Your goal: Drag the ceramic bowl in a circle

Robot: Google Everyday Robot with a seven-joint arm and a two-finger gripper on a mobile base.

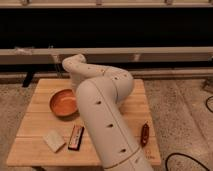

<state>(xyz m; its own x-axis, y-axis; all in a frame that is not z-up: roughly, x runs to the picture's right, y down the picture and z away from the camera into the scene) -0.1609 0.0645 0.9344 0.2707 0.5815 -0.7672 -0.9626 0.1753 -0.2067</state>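
Note:
The ceramic bowl [62, 102] is round, shallow and orange-red with a darker rim. It sits on the left half of the wooden table [37, 145]. My white arm [102, 115] rises from the front, bends at the back of the table and comes down at the bowl's right rim. My gripper [75, 95] is at that right rim, mostly hidden behind the arm. The bowl's right edge is covered by the arm.
A pale rectangular block [53, 140] and a dark red-edged bar [76, 137] lie near the front left of the table. A small dark reddish object [144, 134] lies near the front right edge. A dark wall with a rail runs behind the table.

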